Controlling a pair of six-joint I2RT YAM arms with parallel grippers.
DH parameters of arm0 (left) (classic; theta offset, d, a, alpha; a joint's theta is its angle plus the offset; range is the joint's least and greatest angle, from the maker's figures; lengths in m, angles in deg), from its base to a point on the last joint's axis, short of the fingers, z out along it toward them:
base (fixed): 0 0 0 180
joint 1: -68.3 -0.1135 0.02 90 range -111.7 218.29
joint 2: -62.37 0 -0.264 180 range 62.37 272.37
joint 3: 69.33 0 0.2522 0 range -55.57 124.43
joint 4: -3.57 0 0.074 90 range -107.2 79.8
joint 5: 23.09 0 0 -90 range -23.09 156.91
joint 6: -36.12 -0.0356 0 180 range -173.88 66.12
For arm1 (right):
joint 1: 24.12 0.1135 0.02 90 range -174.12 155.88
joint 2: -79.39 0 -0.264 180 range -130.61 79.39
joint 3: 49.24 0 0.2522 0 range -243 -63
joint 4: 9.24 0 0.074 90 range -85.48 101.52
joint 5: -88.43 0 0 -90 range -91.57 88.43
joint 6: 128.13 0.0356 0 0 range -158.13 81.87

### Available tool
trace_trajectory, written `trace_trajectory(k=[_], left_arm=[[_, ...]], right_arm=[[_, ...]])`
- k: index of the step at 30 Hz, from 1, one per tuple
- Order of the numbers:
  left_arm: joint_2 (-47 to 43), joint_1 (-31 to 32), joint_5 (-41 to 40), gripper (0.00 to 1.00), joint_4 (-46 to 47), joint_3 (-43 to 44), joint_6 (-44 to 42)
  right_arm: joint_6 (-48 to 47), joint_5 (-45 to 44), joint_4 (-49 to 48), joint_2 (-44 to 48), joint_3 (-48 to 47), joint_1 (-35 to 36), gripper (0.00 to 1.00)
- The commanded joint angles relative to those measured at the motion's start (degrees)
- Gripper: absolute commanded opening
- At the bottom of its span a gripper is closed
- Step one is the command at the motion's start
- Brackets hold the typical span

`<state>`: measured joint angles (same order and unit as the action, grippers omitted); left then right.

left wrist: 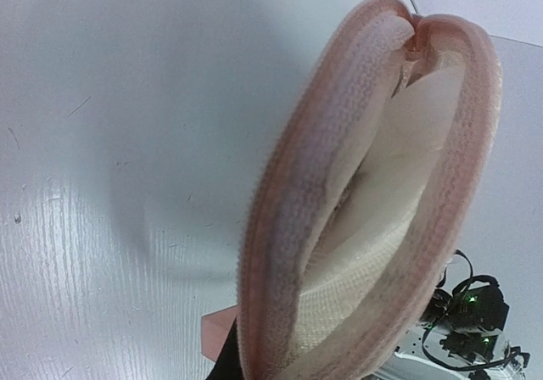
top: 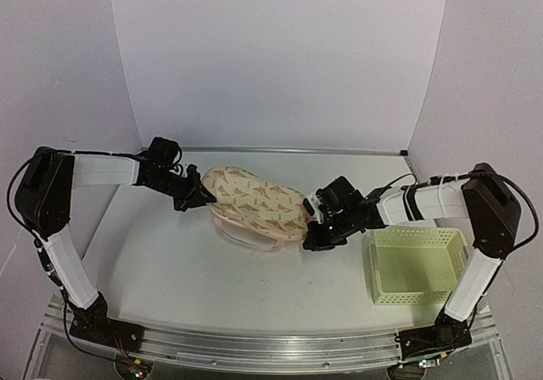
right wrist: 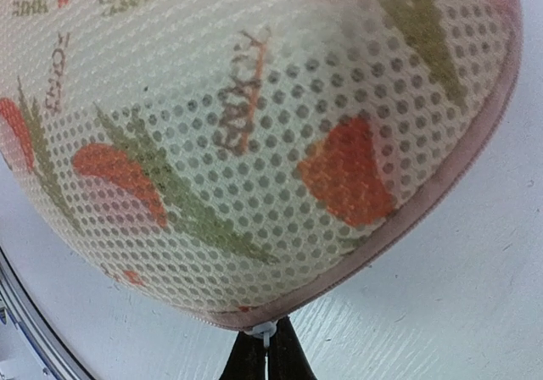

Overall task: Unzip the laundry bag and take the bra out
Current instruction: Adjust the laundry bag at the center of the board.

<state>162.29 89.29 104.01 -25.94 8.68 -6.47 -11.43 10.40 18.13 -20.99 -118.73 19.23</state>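
The laundry bag (top: 254, 195), beige mesh with reddish leaf print, is lifted off the white table (top: 170, 270) between both arms. My left gripper (top: 202, 195) is shut on its left end. In the left wrist view the bag's pink zip edge (left wrist: 280, 227) gapes in two bands with pale lining between them, and my left gripper (left wrist: 231, 356) is pinched on it at the bottom. My right gripper (top: 312, 229) holds the right end. In the right wrist view its fingers (right wrist: 270, 350) are shut on the small white zip pull (right wrist: 261, 333) under the printed mesh (right wrist: 254, 125). The bra is hidden.
A pale yellow-green lattice basket (top: 416, 263) stands at the right, close beside the right arm. White walls enclose the back and sides. A metal rail (top: 254, 346) runs along the near edge. The right arm's wrist (left wrist: 467, 316) shows beyond the bag in the left wrist view.
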Motion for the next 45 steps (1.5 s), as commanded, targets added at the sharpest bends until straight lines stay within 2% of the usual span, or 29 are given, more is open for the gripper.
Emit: trace_trajectory(k=[1, 7, 16, 21, 26, 34, 45], left_arm=[[2.5, -1.4, -0.3, 0.0, 0.9, 7.2, -3.2], [9.4, -1.3, -0.7, 0.01, -2.5, 14.4, -5.5], [12.1, -1.4, -4.4, 0.28, -5.4, 19.4, -6.4], [9.3, -1.3, -9.8, 0.49, -9.3, 19.9, -8.4], [5.9, -1.3, -11.5, 0.61, -11.7, 19.0, -9.4], [0.7, 0.3, -8.8, 0.66, -11.8, 14.0, -9.8], [-0.5, 7.1, -6.3, 0.69, -10.7, 9.1, -6.3]], right_arm=[[-2.3, 0.6, 1.1, 3.9, 1.8, 2.7, 0.0], [0.4, 5.5, -3.2, 3.2, 2.1, 5.1, 0.0], [4.3, 8.5, -5.1, -0.8, -1.6, 5.5, 0.0], [6.2, 10.2, -6.4, -3.5, -4.7, 5.7, 0.0], [6.2, 12.6, -6.3, -6.8, -9.3, 6.0, 0.0], [6.1, 14.7, -5.8, -12.5, -17.3, 7.1, 0.0], [6.9, 14.0, -2.9, -19.7, -28.6, 8.1, 0.0]])
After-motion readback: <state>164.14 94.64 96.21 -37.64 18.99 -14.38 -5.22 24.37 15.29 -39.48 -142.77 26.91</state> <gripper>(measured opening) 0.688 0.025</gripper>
